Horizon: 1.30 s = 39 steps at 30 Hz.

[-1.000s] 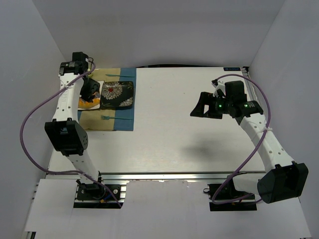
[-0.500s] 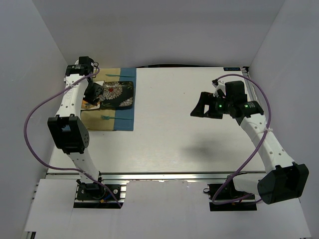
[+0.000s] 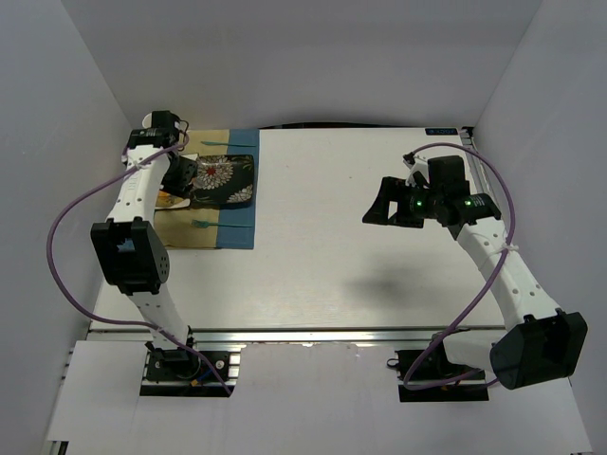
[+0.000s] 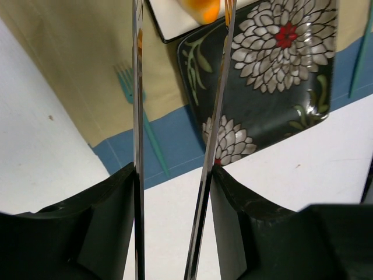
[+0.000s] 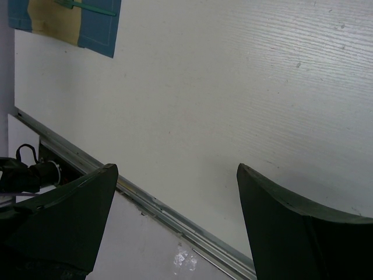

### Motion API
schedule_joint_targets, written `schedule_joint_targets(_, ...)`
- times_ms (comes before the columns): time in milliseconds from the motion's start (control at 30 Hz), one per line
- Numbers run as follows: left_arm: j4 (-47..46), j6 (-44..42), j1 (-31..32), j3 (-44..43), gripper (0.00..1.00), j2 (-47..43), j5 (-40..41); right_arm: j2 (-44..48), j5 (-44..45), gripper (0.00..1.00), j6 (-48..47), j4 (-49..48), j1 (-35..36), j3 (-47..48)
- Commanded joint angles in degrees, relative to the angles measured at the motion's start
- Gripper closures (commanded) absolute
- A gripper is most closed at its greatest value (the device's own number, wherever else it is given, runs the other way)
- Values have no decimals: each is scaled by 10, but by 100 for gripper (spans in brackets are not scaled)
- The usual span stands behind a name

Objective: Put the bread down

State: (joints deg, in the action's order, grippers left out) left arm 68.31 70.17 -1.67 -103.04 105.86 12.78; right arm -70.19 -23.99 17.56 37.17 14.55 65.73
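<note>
The bread [image 4: 204,8] shows only as an orange end at the top edge of the left wrist view, over a small white plate [image 4: 175,20]. My left gripper [image 4: 175,172] holds a pair of thin metal tongs [image 4: 137,116], whose blades stand apart and reach to either side of the bread. I cannot tell whether they pinch it. In the top view the left gripper [image 3: 178,176] hangs over the plate at the table's far left, and the arm hides part of the bread. My right gripper [image 3: 384,210] is open and empty above bare table, as its wrist view [image 5: 175,175] shows.
A dark rectangular tray with white flowers [image 3: 226,180] lies next to the plate on a tan and blue placemat [image 3: 237,232]; it also shows in the left wrist view [image 4: 274,76]. A teal fork [image 4: 143,116] lies on the mat. Grey walls enclose the table.
My left arm has come down slightly and its wrist has shifted a little right, toward the flowered tray. The orange bread shows less in the top view. The right arm has not moved.
</note>
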Motion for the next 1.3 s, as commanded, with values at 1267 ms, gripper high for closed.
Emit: schedule_joint_targets(1267,-13,66,8,13,39,24,34,1,15,11,-22,-9,2,4)
